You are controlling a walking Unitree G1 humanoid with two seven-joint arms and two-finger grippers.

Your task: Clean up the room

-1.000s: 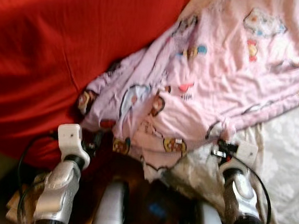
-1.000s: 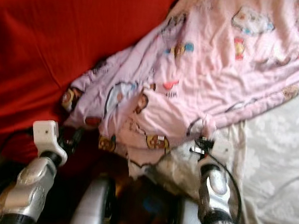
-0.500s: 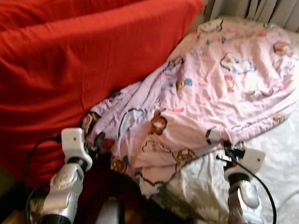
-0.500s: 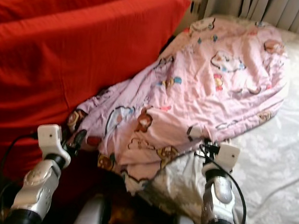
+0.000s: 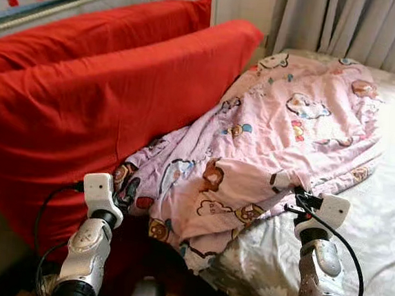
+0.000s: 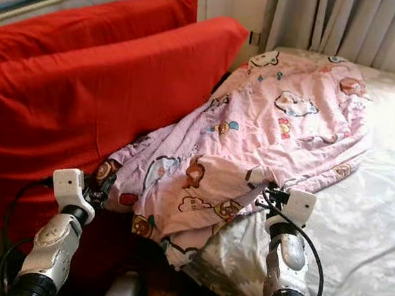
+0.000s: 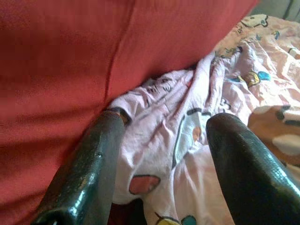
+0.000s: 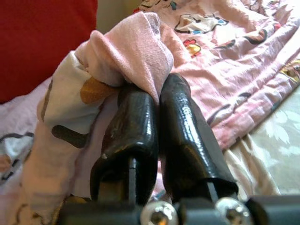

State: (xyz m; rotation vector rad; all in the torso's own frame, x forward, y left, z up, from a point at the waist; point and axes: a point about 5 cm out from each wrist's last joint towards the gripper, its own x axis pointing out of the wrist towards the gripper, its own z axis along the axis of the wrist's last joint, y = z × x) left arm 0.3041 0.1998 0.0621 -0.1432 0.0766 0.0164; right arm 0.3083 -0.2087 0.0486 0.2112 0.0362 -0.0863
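The pink cartoon-printed cotton blanket (image 5: pixel 282 128) lies crumpled on the white bed (image 5: pixel 384 227), against the big red cushions (image 5: pixel 105 91). The right gripper (image 8: pixel 154 101) has its jaws closed on a fold of the blanket. The left gripper (image 7: pixel 164 140) has its jaws wide apart around the blanket's edge, holding nothing.

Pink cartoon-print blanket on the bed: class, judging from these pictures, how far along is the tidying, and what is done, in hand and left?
Done: the right gripper has its jaws shut on a fold of the pink cartoon-print blanket. In hand: the left gripper, jaws open, sits at the blanket's edge beside the red pillows, gripping nothing. Left: the blanket lies crumpled across the white patterned bedspread, not spread or folded.
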